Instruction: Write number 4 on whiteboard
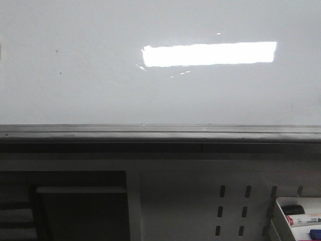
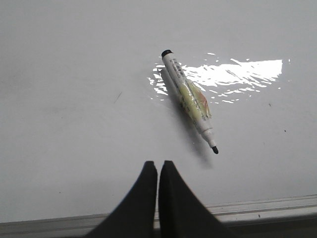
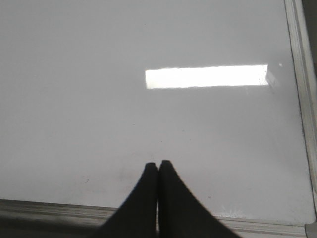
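Observation:
The whiteboard [image 1: 100, 65] is a large glossy white-grey board with a bright light reflection and a grey metal rail [image 1: 160, 131] along its near edge. No number 4 shows on it in any view. In the left wrist view an uncapped marker [image 2: 189, 99] with a black tip lies on the board [image 2: 74, 124], a little beyond my left gripper [image 2: 158, 164], which is shut and empty. My right gripper [image 3: 158, 164] is shut and empty over the bare board [image 3: 99, 114] near the rail. Neither gripper shows in the front view.
Below the rail a grey perforated panel [image 1: 200, 201] with oval slots stands. A white tray [image 1: 281, 211] at the lower right holds spare markers [image 1: 303, 219]. A dark opening [image 1: 80, 206] is at the lower left. The board's side rail [image 3: 302, 99] shows in the right wrist view.

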`<state>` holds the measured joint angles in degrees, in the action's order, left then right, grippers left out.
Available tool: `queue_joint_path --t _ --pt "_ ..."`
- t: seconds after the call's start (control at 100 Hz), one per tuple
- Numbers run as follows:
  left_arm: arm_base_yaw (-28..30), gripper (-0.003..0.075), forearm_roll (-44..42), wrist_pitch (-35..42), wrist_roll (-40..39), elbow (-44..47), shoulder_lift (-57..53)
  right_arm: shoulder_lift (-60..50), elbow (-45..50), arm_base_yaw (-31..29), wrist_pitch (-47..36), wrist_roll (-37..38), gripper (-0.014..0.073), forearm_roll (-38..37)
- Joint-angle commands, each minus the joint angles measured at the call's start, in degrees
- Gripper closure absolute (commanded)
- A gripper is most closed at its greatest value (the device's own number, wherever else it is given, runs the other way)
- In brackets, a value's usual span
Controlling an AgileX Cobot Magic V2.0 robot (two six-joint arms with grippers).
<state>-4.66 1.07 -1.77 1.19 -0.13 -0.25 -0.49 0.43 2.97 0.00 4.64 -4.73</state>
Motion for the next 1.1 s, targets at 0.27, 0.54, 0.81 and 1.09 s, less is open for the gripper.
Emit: queue_joint_path --t 0.27,0.54,0.81,1.09 --pt "-0.5 0.0741 0.0 4.5 -0.1 1.6 -1.6 -1.2 1.2 -0.3 -4.8 -0.5 0.0661 0.0" --pt "-0.5 0.0741 0.0 4.5 -0.1 1.6 -1.6 -1.2 1.2 -0.3 -4.8 -0.5 0.0661 0.0" --pt "-0.5 0.0741 0.0 4.5 -0.1 1.6 -1.6 -1.2 1.2 -0.3 -4.8 -0.5 0.0661 0.0" --pt "-0.5 0.0741 1.1 9.8 -0.1 0.5 -1.6 -1.2 0.0 -0.3 -6.1 -0.5 0.0661 -0.4"
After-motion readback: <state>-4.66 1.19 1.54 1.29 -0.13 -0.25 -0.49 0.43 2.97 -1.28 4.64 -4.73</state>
